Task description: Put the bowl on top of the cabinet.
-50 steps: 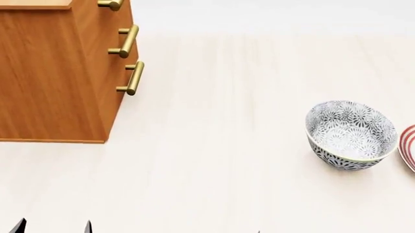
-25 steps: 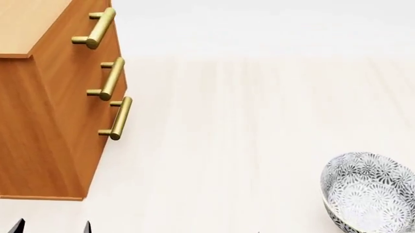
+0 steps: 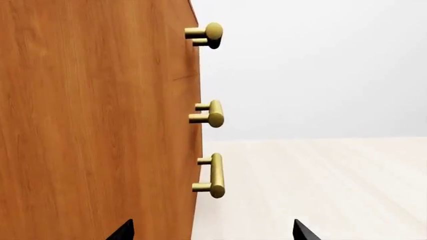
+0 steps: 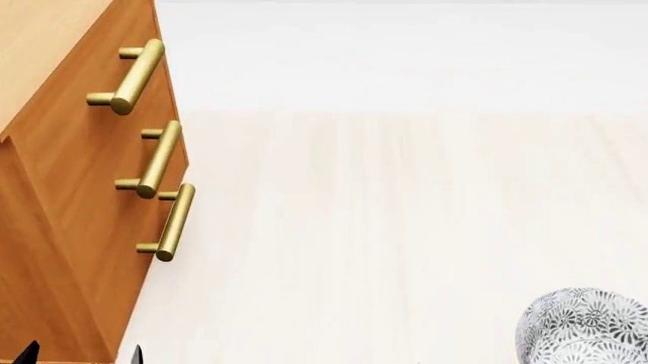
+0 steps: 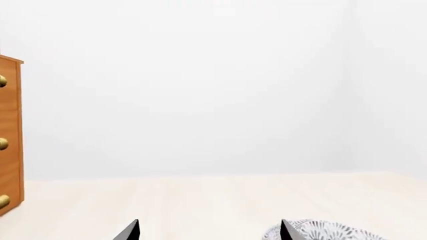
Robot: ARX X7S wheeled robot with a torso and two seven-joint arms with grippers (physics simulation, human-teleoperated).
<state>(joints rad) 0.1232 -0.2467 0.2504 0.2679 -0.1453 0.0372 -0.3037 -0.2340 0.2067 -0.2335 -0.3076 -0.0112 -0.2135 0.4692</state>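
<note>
The bowl [image 4: 587, 330], white with a grey-black floral pattern, sits at the bottom right of the head view, cut off by the frame edge. Its rim [image 5: 327, 232] shows just beyond one fingertip of my right gripper [image 5: 209, 231], which is open and holds nothing. The orange-brown cabinet [image 4: 71, 227] fills the left of the head view, with part of its lighter top showing in the upper left corner. My left gripper [image 3: 212, 231] is open and empty, close to the cabinet's side [image 3: 93, 125]. Only its two dark tips show in the head view.
Three brass bar handles [image 4: 162, 159] stick out from the cabinet's front toward the open surface. The pale wood surface [image 4: 405, 227] stretches between cabinet and bowl. A white wall [image 5: 200, 90] lies behind. The cabinet's edge [image 5: 10, 135] shows in the right wrist view.
The head view has shifted: the cabinet looms larger and nearer, the bowl has slid to the bottom right corner, and the red-ringed plate has left the frame.
</note>
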